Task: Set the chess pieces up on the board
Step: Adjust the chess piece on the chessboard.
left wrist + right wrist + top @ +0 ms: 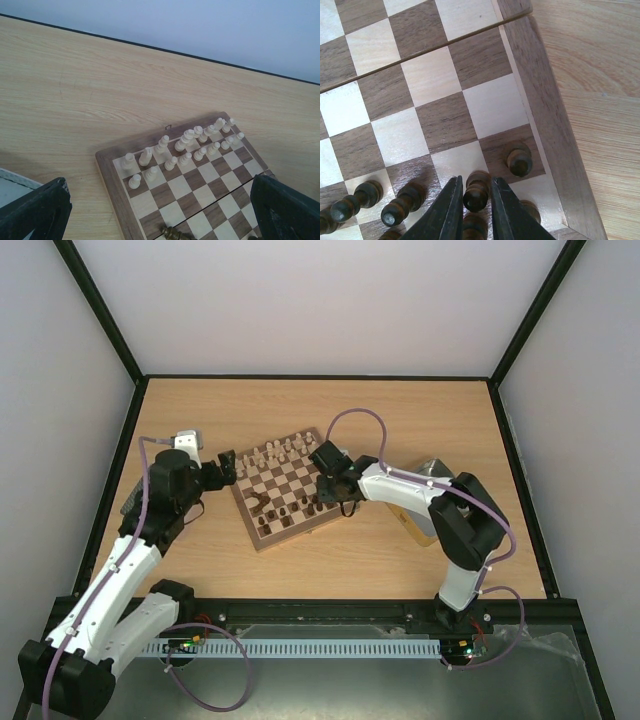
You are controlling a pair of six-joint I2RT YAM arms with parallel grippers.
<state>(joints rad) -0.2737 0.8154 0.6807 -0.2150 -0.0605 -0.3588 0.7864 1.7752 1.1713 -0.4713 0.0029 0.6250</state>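
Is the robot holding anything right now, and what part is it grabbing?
The right gripper looks pinched on a dark pawn, near its head. The left gripper is open, holding nothing.

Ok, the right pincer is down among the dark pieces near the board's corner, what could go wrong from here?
The right pincer is closed on a dark piece in a crowded row, so lifting it could knock over the neighbouring dark pieces. All this sits right by the edge of the board, so a toppled piece might roll off onto the table.
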